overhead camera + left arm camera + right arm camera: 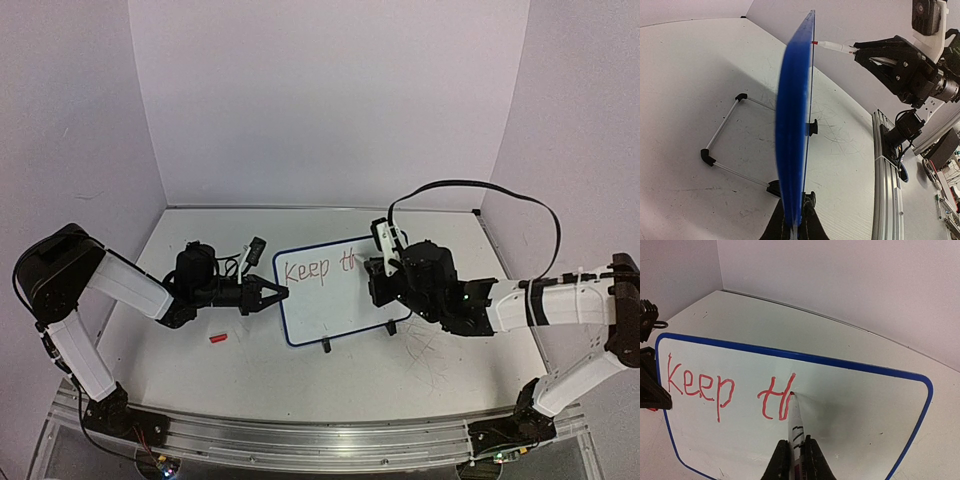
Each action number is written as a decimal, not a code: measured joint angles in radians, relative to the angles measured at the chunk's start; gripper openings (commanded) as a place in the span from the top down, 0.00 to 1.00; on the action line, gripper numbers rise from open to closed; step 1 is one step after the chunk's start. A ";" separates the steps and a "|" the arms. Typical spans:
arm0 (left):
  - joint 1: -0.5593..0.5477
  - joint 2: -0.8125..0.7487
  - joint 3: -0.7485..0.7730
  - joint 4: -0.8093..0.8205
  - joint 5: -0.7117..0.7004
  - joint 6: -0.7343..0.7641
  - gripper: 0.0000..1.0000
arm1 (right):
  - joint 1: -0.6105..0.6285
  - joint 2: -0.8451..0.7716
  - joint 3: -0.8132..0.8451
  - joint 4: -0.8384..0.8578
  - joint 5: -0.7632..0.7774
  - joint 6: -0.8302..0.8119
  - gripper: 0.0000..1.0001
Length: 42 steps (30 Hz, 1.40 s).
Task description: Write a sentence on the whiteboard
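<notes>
Now, mid-sentence: the whiteboard stands propped at table centre. The left gripper is clamped tight on its 9 o'clock rim. The right gripper, at the board's 3 o'clock, is pinched closed on a red-tipped marker, tip touching the surface at the "h". The sentence reads "Keep th".

Best practice (judged): light, even tip pressure; short strokes toward 3 o'clock; left arm braces vs. the push.

Count: 1 board, 1 marker, 2 clip feet, 2 grippers, 6 letters, 1 red piece (cap?) at the board's 8 o'clock.
</notes>
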 measured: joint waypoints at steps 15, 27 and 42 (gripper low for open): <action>0.000 0.000 0.000 0.000 0.001 0.001 1.00 | 0.000 -0.008 0.000 -0.022 0.022 0.016 1.00; 0.000 0.000 0.011 -0.013 0.001 -0.001 1.00 | 0.000 -0.014 -0.017 -0.051 0.008 0.035 1.00; 0.000 0.000 0.011 -0.017 0.001 -0.001 1.00 | 0.000 -0.020 -0.035 -0.067 -0.016 0.057 1.00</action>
